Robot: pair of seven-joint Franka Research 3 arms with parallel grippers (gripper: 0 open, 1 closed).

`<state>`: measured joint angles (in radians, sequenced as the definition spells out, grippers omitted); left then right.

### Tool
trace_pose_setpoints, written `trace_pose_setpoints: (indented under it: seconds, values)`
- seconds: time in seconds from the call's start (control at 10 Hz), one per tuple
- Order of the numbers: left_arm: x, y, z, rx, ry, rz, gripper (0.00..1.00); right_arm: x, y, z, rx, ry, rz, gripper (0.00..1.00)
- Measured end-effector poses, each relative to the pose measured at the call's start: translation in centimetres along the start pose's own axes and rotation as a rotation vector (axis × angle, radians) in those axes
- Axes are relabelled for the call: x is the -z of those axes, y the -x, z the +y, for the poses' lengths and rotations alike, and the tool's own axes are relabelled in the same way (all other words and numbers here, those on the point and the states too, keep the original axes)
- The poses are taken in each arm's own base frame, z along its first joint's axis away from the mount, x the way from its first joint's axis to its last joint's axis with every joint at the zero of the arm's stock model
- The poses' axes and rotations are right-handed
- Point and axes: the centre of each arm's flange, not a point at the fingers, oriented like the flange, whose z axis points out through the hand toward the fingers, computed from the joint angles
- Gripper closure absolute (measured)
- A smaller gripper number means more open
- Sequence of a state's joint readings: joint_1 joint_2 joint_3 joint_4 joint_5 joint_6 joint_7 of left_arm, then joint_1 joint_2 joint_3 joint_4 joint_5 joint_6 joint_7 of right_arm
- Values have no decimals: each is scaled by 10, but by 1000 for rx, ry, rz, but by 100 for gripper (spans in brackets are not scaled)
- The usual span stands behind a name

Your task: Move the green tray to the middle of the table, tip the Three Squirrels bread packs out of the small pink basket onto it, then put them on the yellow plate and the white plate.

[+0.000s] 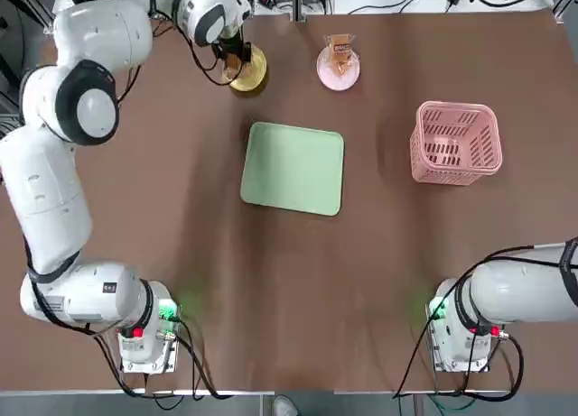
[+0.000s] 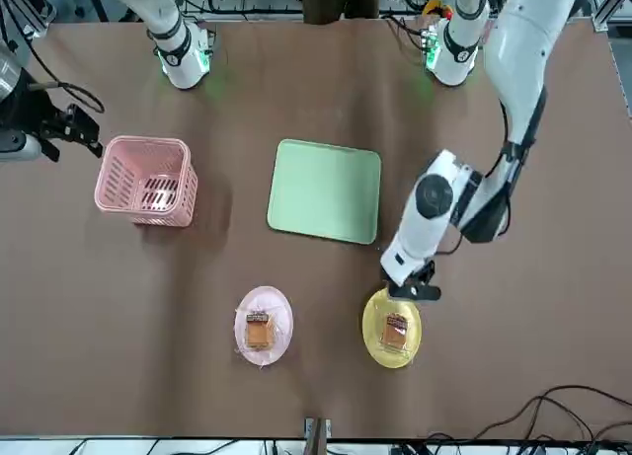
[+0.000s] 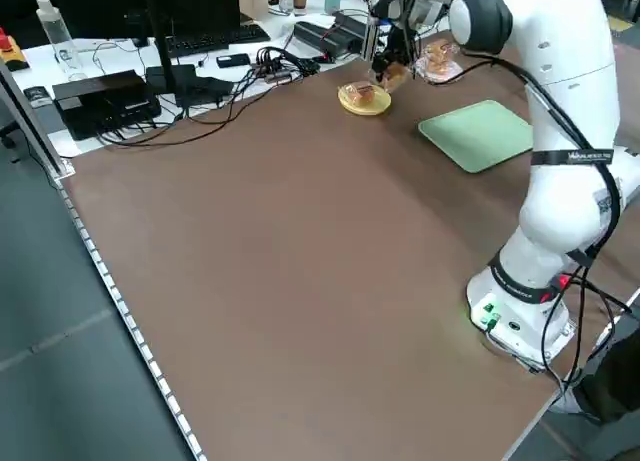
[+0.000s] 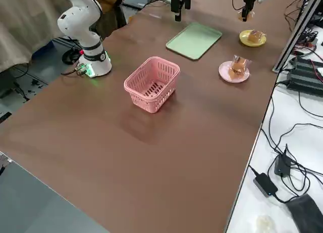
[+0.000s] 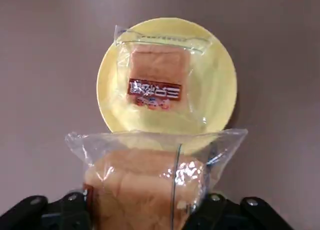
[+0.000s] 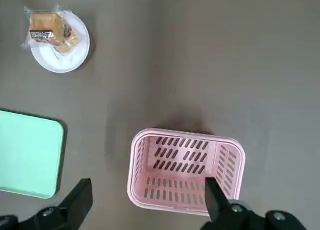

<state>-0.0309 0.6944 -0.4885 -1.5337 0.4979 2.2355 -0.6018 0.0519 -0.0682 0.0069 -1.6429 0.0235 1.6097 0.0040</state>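
A: Where are the bread packs sitting?

B: One pack (image 5: 156, 85) is lying on the yellow plate (image 1: 249, 71) near the table's (image 1: 181, 208) far edge; another pack (image 5: 145, 187) is hanging over it, with the left gripper (image 5: 145, 215) grasping it. Two packs (image 6: 49, 33) are resting on the white plate (image 1: 339, 69) beside it.

A: And the rest?

B: The green tray (image 1: 293, 168) is lying mid-table. The pink basket (image 1: 456, 143) is standing upright toward the right edge, the right gripper (image 6: 145, 207) hovering above it, fingers spread wide.

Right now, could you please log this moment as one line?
left gripper: holding bread pack over yellow plate | right gripper: open, idle
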Motion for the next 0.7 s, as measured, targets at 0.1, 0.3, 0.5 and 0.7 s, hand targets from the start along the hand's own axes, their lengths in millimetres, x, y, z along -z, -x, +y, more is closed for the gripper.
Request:
trace_pose_setpoints:
  seconds: [0.1, 0.3, 0.5, 0.7]
  values:
    - [-4, -8, -6, 14, -3, 8, 36, 1, 0, -3, 6, 0, 1, 1]
    - [-1, -38, -24, 47, -25, 69, 37, 1, 0, -8, 14, -1, 3, 1]
    - [-10, -53, -18, 35, -28, 159, 36, 2, 0, -11, 21, -1, 4, 1]
    - [-24, -57, -3, 11, -27, 209, 36, 3, 0, -13, 23, -1, 6, 1]
